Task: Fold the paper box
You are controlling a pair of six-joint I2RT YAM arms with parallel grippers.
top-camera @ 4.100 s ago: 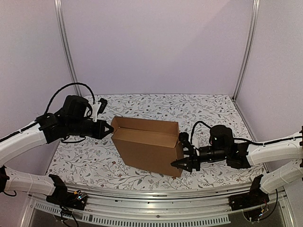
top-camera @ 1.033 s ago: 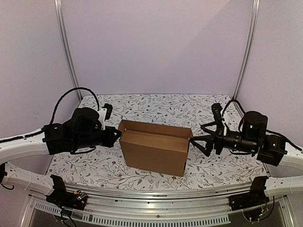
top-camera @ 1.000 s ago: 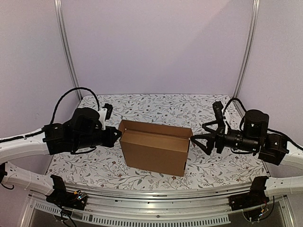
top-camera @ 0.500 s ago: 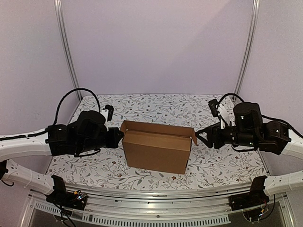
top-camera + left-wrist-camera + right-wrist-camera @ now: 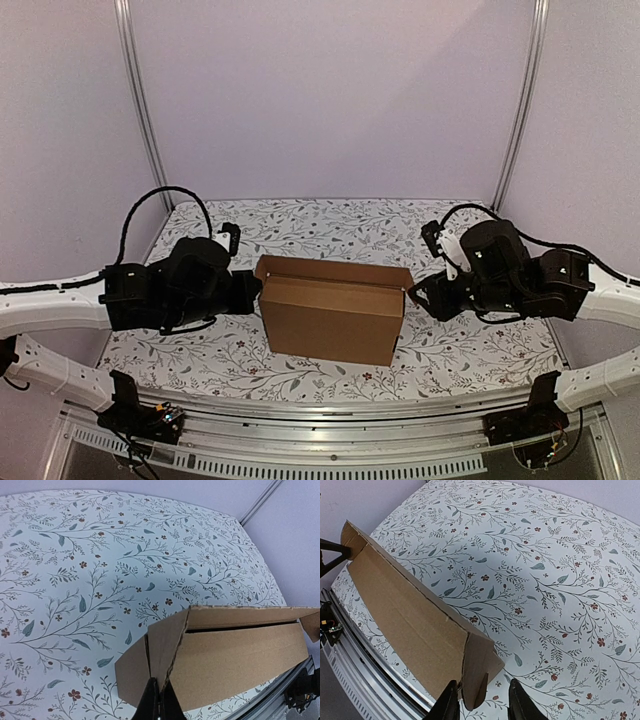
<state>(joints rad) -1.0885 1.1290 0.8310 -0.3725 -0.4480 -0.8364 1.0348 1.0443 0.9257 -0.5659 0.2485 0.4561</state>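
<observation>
The paper box (image 5: 332,312) is a plain brown cardboard box standing in the middle of the flowered table, its top seam slightly open. My left gripper (image 5: 257,289) is at the box's left end. In the left wrist view it (image 5: 159,706) is shut on the edge of the end flap of the box (image 5: 235,652). My right gripper (image 5: 411,292) is at the box's right end. In the right wrist view it (image 5: 481,706) is open, its fingers on either side of the folded end flap of the box (image 5: 412,622).
The table (image 5: 460,350) has a flowered cover. A metal rail (image 5: 330,412) runs along its front edge. Two upright metal posts (image 5: 140,100) (image 5: 520,100) stand at the back corners against lilac walls. Both arm bodies lie low beside the box ends.
My right arm has swung in toward the box's right end and turned its wrist. The flap that stuck out at the box's upper right now lies folded in. The left gripper keeps its hold.
</observation>
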